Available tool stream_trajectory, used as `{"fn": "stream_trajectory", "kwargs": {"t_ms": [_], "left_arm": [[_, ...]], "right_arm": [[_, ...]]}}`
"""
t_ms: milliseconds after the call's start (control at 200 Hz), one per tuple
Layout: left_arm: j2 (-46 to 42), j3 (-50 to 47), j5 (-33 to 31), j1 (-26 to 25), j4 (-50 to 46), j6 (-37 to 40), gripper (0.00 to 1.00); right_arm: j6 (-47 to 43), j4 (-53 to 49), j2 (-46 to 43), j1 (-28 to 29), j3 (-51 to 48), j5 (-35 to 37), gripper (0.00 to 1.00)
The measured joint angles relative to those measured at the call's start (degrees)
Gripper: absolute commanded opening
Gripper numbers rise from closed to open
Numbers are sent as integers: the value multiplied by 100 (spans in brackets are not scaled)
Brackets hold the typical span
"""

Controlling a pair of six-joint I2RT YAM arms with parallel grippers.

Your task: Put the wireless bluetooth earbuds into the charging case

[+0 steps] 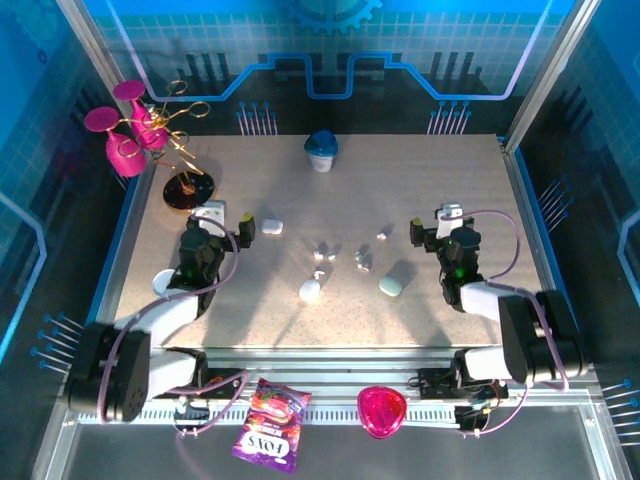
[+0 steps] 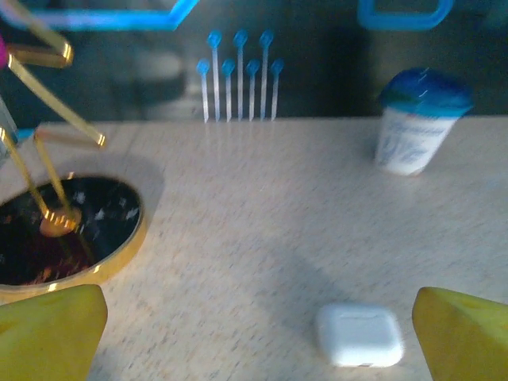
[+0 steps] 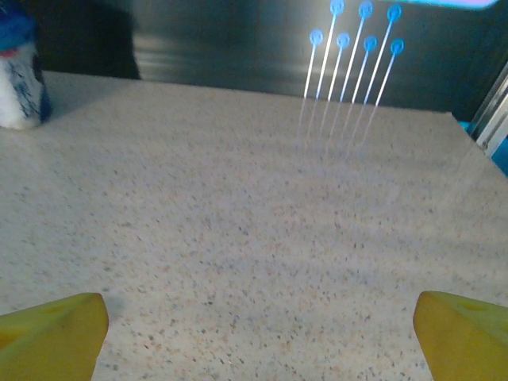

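Speckled matte table (image 1: 420, 180) holds tiny rounded earbuds (image 1: 322, 247); left fingers (image 2: 49, 333) and right fingers (image 3: 49, 337) splayed.

Top external: high above near edge, looking down on speckled beige table (image 1: 430, 180). Wrist views: low, close, facing far edge; all share blue-lidded white plastic cup (image 1: 321, 152).

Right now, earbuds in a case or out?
Out. The earbuds lie loose on the table, apart from the mint case.
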Motion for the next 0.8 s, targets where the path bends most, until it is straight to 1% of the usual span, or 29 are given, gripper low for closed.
{"fn": "stream_trajectory", "kwargs": {"t_ms": [105,190,310,485,665,740,800], "left_arm": [[-619,170,-262,-588,-553,125,99],[-975,212,-321,-1025,-988,214,99],[-1250,315,-315,-1609,-1690,275,99],[-1294,345,-278,-2361,-2350,140,99],[-1287,52,-273,-3235,-2426,-120,99],[-1187,-81,-260,-3460,-2439,-267,99],[-1034,-140,-251,-3547,-2450,-404,96]], "right_arm": [[-22,-557,-557,96,173,-46,100],[-57,-1069,-898,240,387,-133,100],[-131,-1829,-1272,697,754,-256,100],[-122,-2520,-1526,1547,966,-374,100],[138,-3036,-1539,2247,964,-455,100],[315,-3237,-1550,2463,964,-450,100],[466,-3493,-1589,2632,962,-424,100]]}}
